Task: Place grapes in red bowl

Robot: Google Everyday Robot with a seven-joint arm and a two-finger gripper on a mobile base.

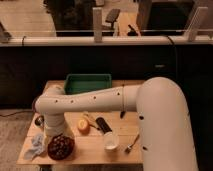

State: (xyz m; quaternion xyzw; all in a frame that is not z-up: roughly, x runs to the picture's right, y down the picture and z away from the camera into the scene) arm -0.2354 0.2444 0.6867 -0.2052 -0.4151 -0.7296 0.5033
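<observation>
At the front-left corner of the counter (91,149): my arm (90,100) reaches across and bends down, putting my fingers (59,136) just above the red bowl (72,149), where the load belongs.
Fingers: hidden by my own wrist, so I cannot tell whether they are spread or pressed together.
Grapes (59,146): a dark maroon heap that looks to lie inside the red bowl, right beneath me. I judge the placing done or nearly so.
Orange fruit (82,125): just right of the bowl and apart from it; not mine to move.
White cup (111,141): further right, out of a straight lift.
Green tray (88,83): at the back, well apart.
Cloth (35,146): beside the bowl's left, a possible snag if I drift.
</observation>
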